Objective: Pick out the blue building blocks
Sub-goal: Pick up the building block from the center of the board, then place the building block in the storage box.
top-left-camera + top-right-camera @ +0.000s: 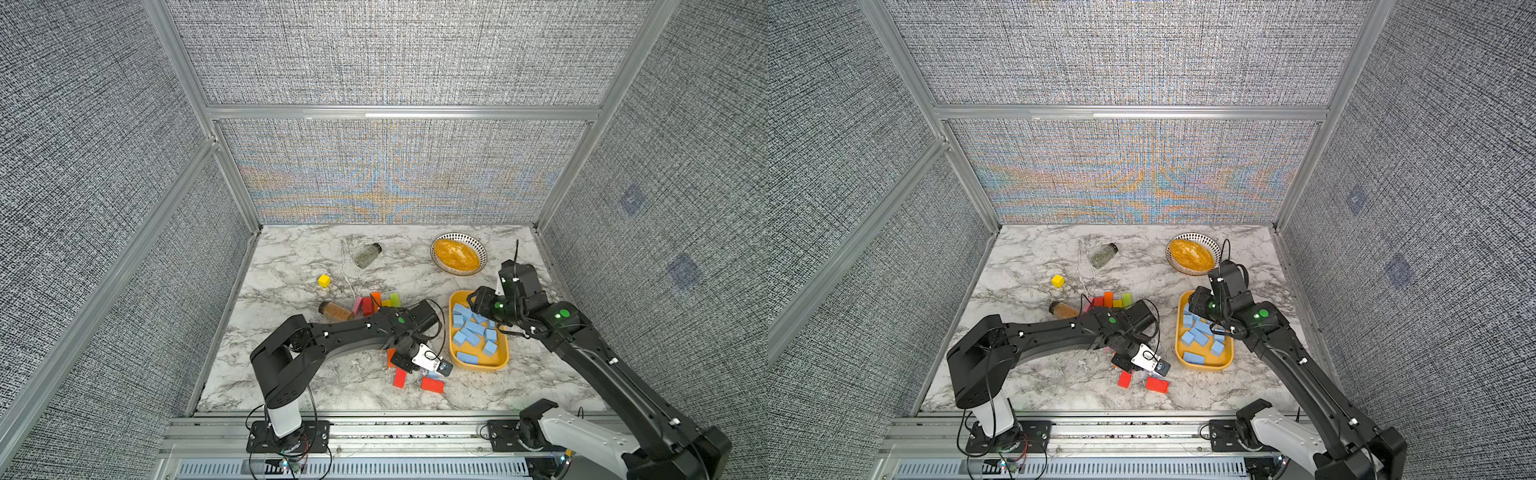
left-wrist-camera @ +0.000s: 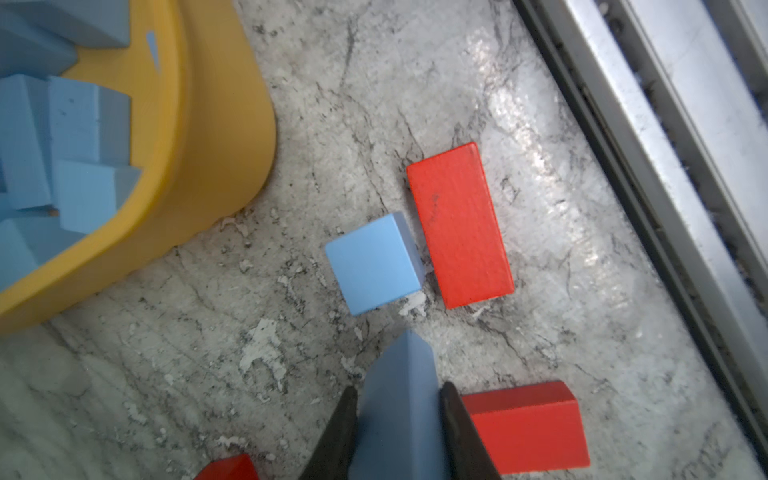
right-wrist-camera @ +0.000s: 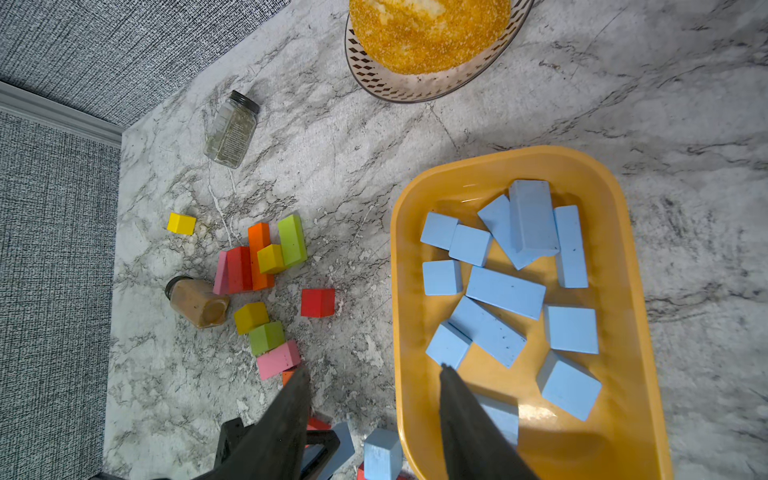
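Note:
My left gripper (image 2: 399, 388) is shut on a blue building block (image 2: 399, 419), a bar held between both fingers just above the marble. A loose blue cube (image 2: 374, 264) lies just beyond it, beside a red bar (image 2: 459, 226). Several more blue blocks (image 3: 505, 291) fill the yellow tray (image 3: 399, 291), which both top views show at the right (image 1: 500, 361). In a top view the left gripper (image 1: 442, 370) sits low by the tray's near corner. My right gripper (image 3: 374, 369) hangs open and empty over the tray's left rim and far end (image 1: 473, 301).
Red blocks (image 1: 400, 378) (image 1: 432, 384) lie around the left gripper. A cluster of red, orange, yellow, green and pink blocks (image 1: 376, 301) lies mid-table with a brown jar (image 1: 334, 311). Further back are a yellow cube (image 1: 324, 281), a tipped spice jar (image 1: 368, 254) and a bowl of orange grains (image 1: 458, 253).

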Controlling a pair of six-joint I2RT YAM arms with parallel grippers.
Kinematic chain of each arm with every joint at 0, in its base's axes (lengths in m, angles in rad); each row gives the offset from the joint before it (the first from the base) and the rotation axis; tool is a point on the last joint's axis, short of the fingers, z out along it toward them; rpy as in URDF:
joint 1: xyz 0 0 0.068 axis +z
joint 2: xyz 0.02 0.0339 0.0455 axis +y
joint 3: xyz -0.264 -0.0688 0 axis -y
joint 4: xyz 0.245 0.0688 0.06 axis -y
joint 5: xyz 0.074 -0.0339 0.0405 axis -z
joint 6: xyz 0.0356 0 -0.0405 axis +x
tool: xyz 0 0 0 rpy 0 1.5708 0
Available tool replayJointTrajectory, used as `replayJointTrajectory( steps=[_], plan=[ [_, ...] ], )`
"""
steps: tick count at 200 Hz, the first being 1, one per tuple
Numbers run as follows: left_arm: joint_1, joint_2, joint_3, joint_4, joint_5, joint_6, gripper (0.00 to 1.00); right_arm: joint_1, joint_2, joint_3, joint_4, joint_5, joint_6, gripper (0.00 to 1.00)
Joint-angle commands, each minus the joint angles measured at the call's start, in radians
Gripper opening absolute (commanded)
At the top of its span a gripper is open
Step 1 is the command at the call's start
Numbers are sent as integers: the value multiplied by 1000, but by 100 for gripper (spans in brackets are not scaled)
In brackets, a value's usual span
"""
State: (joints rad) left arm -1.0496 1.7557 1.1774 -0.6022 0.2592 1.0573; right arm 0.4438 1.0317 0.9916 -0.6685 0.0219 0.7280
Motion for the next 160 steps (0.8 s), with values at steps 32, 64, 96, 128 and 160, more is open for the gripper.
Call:
replayJointTrajectory(
  steps=[32,64,96,128,160],
  plan=[
    [92,-85,71,-74,172,-234,6,24,-5,-43,149,-70,-34,51],
    [168,-151,83,-100,270,-414,0,85,16,-53,213,-91,-103,49],
    [241,-209,87,-136,351,-583,0,122,3,-75,288,-148,-184,49],
    [305,-270,79,-145,428,-708,0,126,-85,-149,416,-253,-329,51],
    [331,-315,77,-147,493,-726,0,175,-194,-243,542,-303,-563,44]
  ],
)
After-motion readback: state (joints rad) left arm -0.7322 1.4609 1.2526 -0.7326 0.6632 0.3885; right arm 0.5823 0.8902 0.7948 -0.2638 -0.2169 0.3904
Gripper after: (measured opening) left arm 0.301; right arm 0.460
